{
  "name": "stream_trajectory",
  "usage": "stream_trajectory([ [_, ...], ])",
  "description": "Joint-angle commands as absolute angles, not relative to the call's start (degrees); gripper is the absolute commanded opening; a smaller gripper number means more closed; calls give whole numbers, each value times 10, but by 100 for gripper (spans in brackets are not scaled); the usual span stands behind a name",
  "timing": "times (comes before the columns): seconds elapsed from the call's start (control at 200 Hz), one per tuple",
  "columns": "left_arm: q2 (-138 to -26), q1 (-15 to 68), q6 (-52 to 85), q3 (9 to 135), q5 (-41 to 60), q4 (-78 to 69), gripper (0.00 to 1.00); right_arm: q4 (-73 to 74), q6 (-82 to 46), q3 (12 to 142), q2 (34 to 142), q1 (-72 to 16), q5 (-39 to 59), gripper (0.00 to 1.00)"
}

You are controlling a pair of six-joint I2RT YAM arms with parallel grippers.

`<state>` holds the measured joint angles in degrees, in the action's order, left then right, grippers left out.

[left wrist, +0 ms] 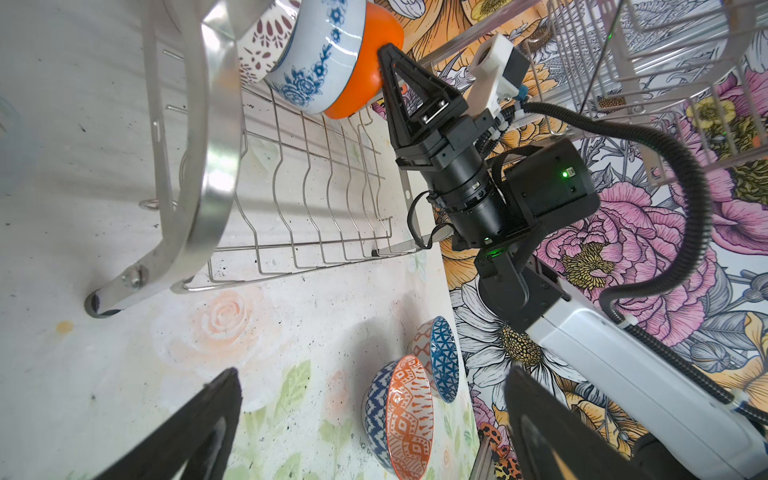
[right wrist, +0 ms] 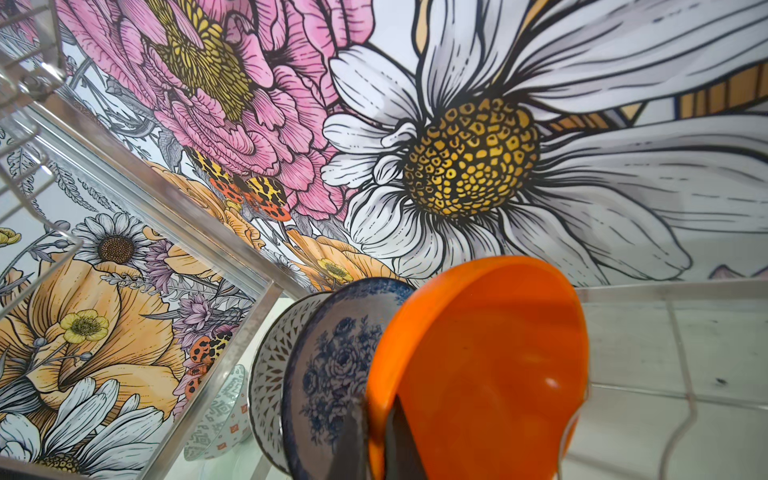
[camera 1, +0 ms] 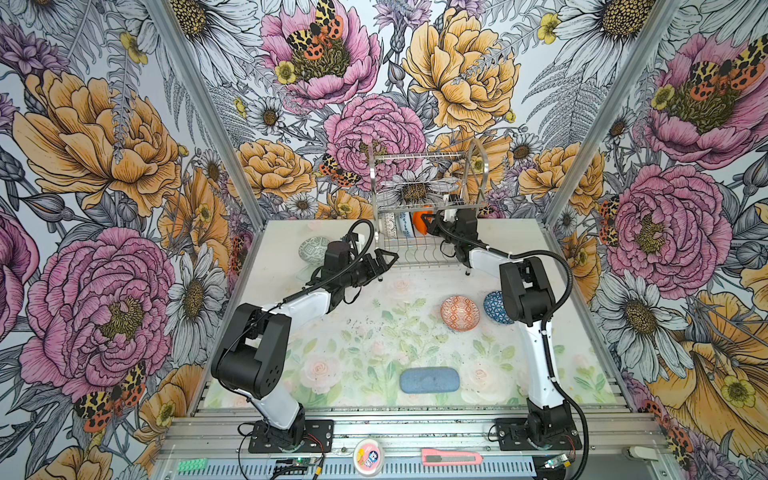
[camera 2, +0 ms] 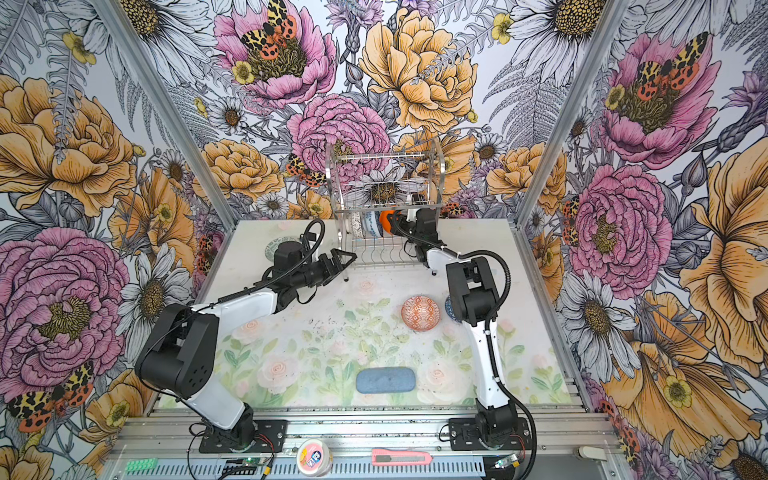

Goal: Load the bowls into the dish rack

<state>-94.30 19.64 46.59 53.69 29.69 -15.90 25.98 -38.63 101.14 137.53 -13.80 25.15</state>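
The silver dish rack (camera 1: 415, 157) (camera 2: 382, 156) stands at the back of the table. On its lower tier stand a lattice bowl (camera 1: 389, 224), a blue floral bowl (left wrist: 320, 54) and an orange bowl (right wrist: 490, 365) on edge. My right gripper (right wrist: 376, 440) (camera 1: 430, 224) is shut on the orange bowl's rim. A grey-green bowl (camera 1: 312, 249) sits left of the rack. An orange-white geometric bowl (camera 1: 460, 312) (left wrist: 407, 415) and a dark-blue triangle bowl (camera 1: 494, 305) lie near the right arm. My left gripper (camera 1: 386, 257) (left wrist: 374, 376) hovers open and empty by the rack's front left leg.
A flat blue-grey pad (camera 1: 430, 379) lies near the table's front edge. On the front rail sit a round pink tub (camera 1: 368, 455) and a pink box cutter (camera 1: 451, 457). Flowered walls and metal posts close in three sides.
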Motion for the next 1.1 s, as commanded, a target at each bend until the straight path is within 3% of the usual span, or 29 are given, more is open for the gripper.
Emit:
stream_trajectory([
  [0.0, -937, 200, 463, 551, 306, -164, 99, 123, -354, 1000, 1383, -134, 203, 4],
  [1.096, -938, 200, 461, 552, 305, -161, 99, 60, -347, 1035, 1396, -132, 210, 16],
])
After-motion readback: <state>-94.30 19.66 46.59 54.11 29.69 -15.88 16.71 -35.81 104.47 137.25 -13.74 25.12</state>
